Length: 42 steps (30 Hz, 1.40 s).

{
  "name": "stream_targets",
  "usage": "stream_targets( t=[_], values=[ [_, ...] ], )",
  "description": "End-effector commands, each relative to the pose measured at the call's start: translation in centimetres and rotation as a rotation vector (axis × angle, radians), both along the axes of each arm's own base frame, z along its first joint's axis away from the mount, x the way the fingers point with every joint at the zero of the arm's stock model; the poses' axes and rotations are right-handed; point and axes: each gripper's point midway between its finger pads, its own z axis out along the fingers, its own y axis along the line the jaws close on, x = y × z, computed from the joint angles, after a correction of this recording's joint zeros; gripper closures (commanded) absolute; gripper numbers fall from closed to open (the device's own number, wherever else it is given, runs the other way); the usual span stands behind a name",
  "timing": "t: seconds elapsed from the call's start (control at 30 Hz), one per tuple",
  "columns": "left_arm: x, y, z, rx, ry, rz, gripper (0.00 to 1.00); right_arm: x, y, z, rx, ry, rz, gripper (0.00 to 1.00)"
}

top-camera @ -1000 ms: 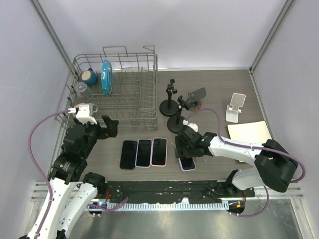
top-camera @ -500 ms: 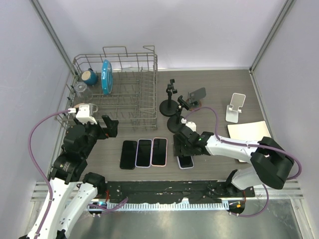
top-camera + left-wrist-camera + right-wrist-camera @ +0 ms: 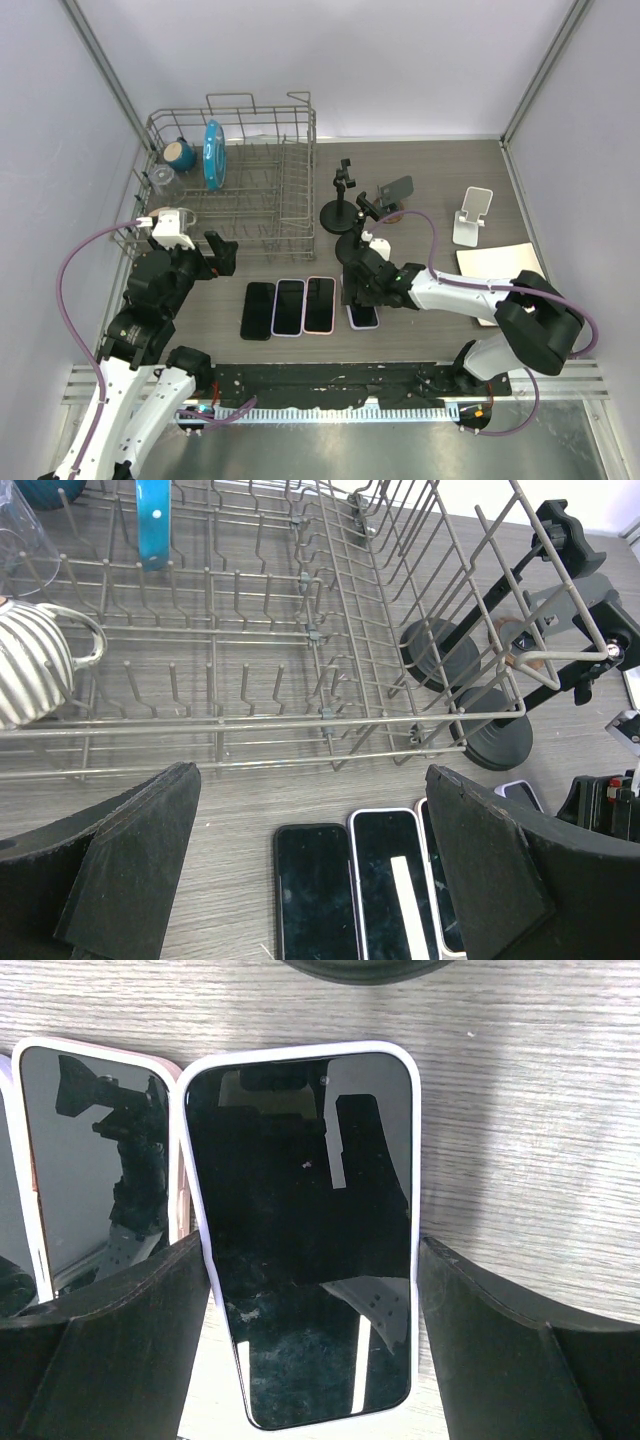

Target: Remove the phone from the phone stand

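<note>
Lilac-white in its case, the phone (image 3: 305, 1210) lies flat on the wood-grain table (image 3: 520, 1110), just beside a pink-cased phone (image 3: 95, 1160) and off the black phone stand (image 3: 365, 968), the right gripper (image 3: 312, 1250) clasping its long edges, so open gently and lift straight up; the left gripper (image 3: 310, 775) gapes empty.

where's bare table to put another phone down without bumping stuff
Bare table runs along the back wall behind the black stands and the white stand, and near the front edge right of the row of phones. Crowded: that row, where the right claw grips the last phone, and between stands and rack.
</note>
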Motion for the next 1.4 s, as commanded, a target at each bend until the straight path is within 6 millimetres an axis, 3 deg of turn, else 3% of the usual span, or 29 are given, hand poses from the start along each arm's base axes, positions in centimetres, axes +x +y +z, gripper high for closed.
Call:
stream_targets(
  t=[0.0,0.3,0.57,0.77,0.9,1.2,1.37],
  values=[
    [0.3,-0.2,0.9,0.0,-0.036,-0.009,0.0,0.6,1.9,1.1,0.11,-0.023,-0.018,0.18],
    [0.4,-0.3,0.7,0.0,-0.03,-0.013,0.0,0.5,1.6,2.1,0.116,-0.033,-0.022,0.15],
    [0.3,-0.3,0.9,-0.003,-0.035,-0.018,0.0,0.9,-1.4,2.7,-0.033,-0.07,-0.054,0.13],
    [0.4,-0.4,0.8,-0.003,-0.031,-0.019,0.0,0.7,-1.3,3.4,0.008,-0.082,-0.052,0.13],
    [0.4,-0.4,0.8,-0.003,-0.031,-0.02,0.0,0.2,-1.0,3.3,0.047,-0.074,-0.039,0.19],
    [0.3,-0.4,0.9,-0.004,-0.035,-0.017,0.0,-0.1,-1.4,1.0,0.1,-0.033,-0.07,0.37],
    [0.3,-0.3,0.9,-0.002,-0.036,-0.018,0.0,-1.0,0.1,0.5,0.162,0.008,0.004,0.41]
  ],
)
